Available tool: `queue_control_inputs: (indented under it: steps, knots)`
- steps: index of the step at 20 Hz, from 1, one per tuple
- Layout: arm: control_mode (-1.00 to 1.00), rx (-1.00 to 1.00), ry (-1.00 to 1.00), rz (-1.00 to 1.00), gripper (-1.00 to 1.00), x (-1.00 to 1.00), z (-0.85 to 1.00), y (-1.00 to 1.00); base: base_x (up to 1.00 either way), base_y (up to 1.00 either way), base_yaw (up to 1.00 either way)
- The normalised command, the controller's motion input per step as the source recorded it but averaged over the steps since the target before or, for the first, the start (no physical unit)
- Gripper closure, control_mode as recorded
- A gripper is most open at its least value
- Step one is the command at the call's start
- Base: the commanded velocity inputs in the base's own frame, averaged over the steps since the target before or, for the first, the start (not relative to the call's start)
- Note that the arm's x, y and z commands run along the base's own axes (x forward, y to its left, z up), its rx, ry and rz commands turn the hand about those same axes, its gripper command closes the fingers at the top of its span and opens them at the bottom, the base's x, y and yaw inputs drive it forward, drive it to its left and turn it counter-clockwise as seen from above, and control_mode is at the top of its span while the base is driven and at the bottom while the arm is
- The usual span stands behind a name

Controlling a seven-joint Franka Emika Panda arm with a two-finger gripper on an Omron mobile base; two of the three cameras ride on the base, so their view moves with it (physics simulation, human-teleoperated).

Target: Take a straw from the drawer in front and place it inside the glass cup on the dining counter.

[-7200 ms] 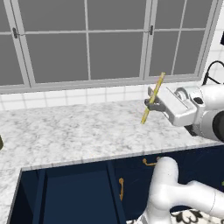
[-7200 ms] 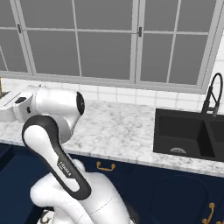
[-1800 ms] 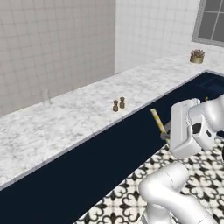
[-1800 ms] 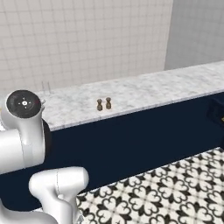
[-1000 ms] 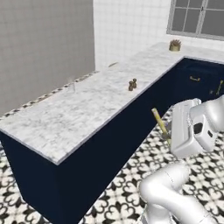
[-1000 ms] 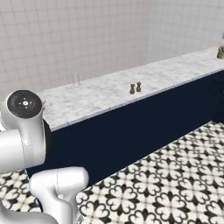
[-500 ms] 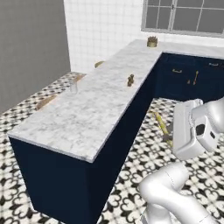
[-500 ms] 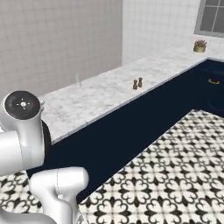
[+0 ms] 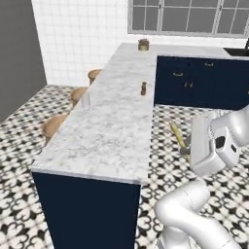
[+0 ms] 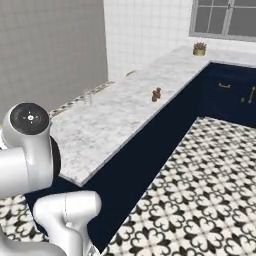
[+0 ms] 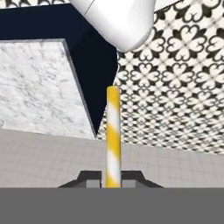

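Currently catalogued: one straw (image 11: 113,135), striped yellow and white in the hand view, pinched near its lower end between the closed fingers of the end effector (image 11: 113,180) and standing straight up from them toward 12 o'clock; in the left base view the same straw (image 9: 177,135) slants up toward 11 o'clock from the end effector (image 9: 186,151), which hangs over the patterned floor just off the surface's long edge. The grip low on the stick leaves most of its length free, presumably so that the free end can be lowered into a cup. One dining surface (image 9: 114,126), white-grey marble on a navy base, running away toward 12 o'clock; the arm sits off its near right corner, apparently carried here to bring the straw within reach. On the slab: a small pair of dark shakers (image 9: 143,89) near the right edge, and at the far end a tan pot (image 9: 143,44) holding a plant. One faint upright glint near the left edge, possibly the glass cup (image 9: 89,101); too indistinct to confirm, contents not discernible. Navy cabinets (image 9: 202,81) with brass handles at 1 o'clock, one drawer at the left still open.
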Motion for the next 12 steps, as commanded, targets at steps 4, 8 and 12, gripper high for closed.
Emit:
queue_control_inputs:
  steps: [4,8,12]
  knots:
    - [1.00,0.00,0.00,0.00,1.00,0.00,0.00,0.00,-0.58,1.00,-0.32]
    - [1.00,0.00,0.00,0.00,1.00,0.00,0.00,0.00,-0.40,1.00,-0.39]
    - [1.00,0.00,0.00,0.00,1.00,0.00,0.00,0.00,-0.21,1.00,-0.48]
